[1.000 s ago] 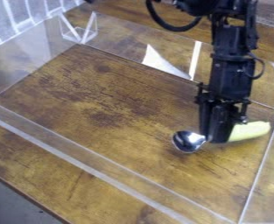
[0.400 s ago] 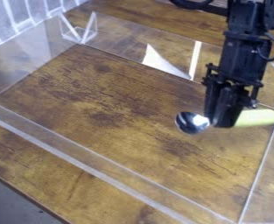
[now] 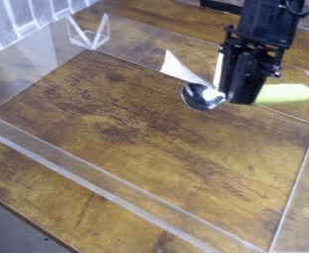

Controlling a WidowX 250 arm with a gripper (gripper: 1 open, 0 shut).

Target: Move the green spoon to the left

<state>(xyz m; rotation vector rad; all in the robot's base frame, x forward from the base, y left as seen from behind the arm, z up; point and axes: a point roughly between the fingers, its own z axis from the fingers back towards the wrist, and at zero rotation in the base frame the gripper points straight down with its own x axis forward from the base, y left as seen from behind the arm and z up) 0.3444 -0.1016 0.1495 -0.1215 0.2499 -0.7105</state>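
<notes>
The green spoon (image 3: 286, 95) hangs above the wooden table, clamped in my gripper (image 3: 245, 96). Its yellow-green handle sticks out to the right of the black fingers, and its shiny silver bowl (image 3: 204, 97) pokes out to the left. The gripper is shut on the spoon near where handle meets bowl. The arm comes down from the top right of the camera view, over the far right part of the table.
A clear plastic wall (image 3: 143, 198) fences the wooden table (image 3: 130, 119) on all sides. A white patch shows just left of the gripper by the back wall. A clear corner piece (image 3: 88, 32) sits at the back left.
The gripper has lifted the spoon off the table and carried it up and toward the back. The spoon lay on the wood a second ago; now it is in the air.
</notes>
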